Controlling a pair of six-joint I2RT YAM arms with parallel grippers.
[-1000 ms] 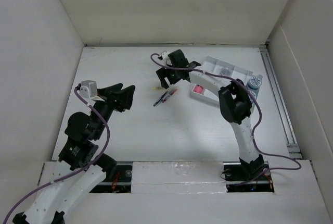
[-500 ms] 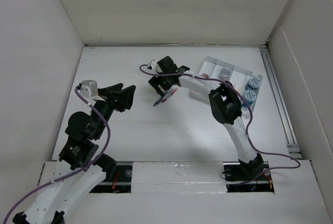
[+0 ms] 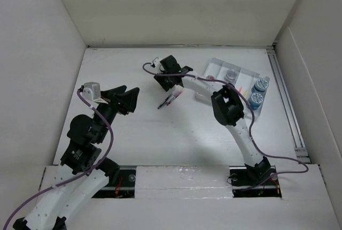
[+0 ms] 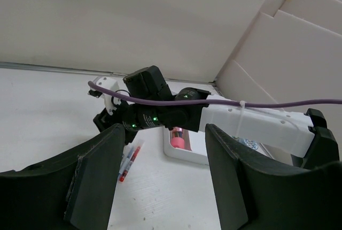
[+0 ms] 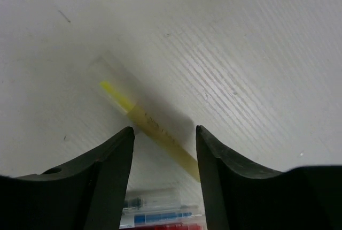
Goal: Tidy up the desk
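The desk is a white tabletop with white panel walls. My right gripper reaches to the far middle of it, open and low. In the right wrist view its open jaws straddle a yellow highlighter that lies flat on the desk, and neither finger touches it. A small bundle of pens, blue and red among them, lies just in front of that gripper and shows in the right wrist view. My left gripper is open and empty above the left part of the desk, pointing at the pens.
A white compartmented tray stands at the far right, holding two blue-capped items, a grey one and a pink one. A metal rail runs along the right edge. My right forearm lies across the tray's near side.
My right gripper has moved down a little over the yellow highlighter. The left arm and the pens have not moved.
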